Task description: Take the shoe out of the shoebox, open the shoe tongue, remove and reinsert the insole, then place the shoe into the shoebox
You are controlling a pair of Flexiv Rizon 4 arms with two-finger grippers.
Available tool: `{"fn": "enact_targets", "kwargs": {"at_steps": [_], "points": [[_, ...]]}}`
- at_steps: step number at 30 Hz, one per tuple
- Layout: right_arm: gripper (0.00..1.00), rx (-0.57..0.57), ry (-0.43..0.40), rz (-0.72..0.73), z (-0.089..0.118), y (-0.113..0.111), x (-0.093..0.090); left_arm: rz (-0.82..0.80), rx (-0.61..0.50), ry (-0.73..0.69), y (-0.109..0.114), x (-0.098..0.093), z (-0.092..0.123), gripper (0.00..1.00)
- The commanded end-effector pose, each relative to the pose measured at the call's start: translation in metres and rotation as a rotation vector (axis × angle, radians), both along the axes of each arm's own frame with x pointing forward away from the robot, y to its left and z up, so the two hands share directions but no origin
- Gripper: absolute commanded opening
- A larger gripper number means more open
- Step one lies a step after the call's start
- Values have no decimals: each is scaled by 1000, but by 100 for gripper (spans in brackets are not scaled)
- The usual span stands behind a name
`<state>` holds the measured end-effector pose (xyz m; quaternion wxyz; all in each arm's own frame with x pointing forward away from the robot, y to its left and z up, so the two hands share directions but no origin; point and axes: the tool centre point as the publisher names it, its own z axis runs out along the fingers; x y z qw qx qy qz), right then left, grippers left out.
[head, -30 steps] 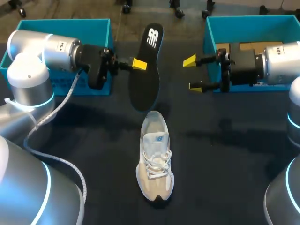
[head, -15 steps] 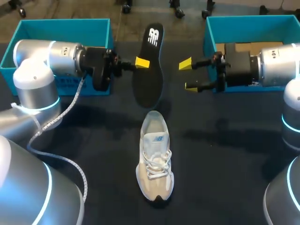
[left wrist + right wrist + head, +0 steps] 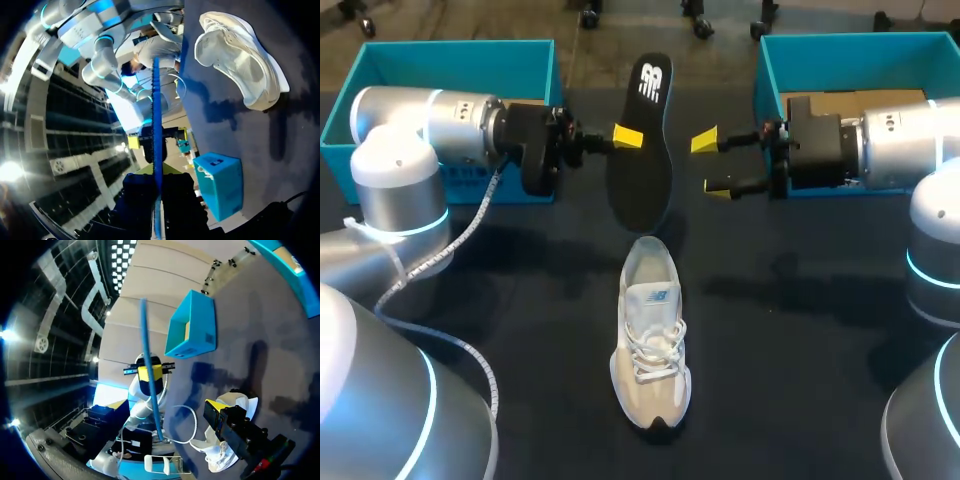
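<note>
**Insole in the air, shoe loose below**

The dark worktop (image 3: 800, 380) carries two blue boxes at its far side, the left box (image 3: 450, 60) and the right box (image 3: 850, 45). Between them and nearer the robot, the white shoe (image 3: 650, 335) lies on its sole, out of any box, with its heel opening facing the far side. Nothing holds it.

The black insole (image 3: 642, 140) hangs above the worktop, its lower end well above the shoe. The left fingers (image 3: 627, 137) are clenched on its edge about halfway along. From the left wrist it shows edge-on, a thin line running out between them. The right fingers (image 3: 703, 143) stand spread just beside the insole's other edge, not touching it.

From here I'd worry most about that single pinch. The insole looks thin and bendy, so it could swing or slide in the grip. If the right fingers close off-centre, they may twist it free. Pushed into a shoe that nobody steadies, it could buckle at the opening or simply shove the shoe across the worktop.
</note>
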<state>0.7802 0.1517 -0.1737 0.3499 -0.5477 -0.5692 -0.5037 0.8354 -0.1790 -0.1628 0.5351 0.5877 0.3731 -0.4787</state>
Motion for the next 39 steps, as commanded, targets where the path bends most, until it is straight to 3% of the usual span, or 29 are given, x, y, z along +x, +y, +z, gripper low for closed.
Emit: {"fn": "enact_targets", "kwargs": {"at_steps": [1,15,19,22,25,39], "points": [[100,-5,-15,29,1,12,5,68,28,46,-7,-3,1,0],[100,-24,-36,90,6,35,15,123,53,40,-5,3,10,0],[85,-43,-49,109,9,39,17,126,73,67,-6,9,6,0],[64,-46,-51,118,8,42,19,126,78,84,-6,11,4,0],[51,-45,-54,125,7,44,19,129,79,86,-6,11,4,0],[40,-45,-49,144,5,52,16,138,73,79,-9,11,4,0]]}}
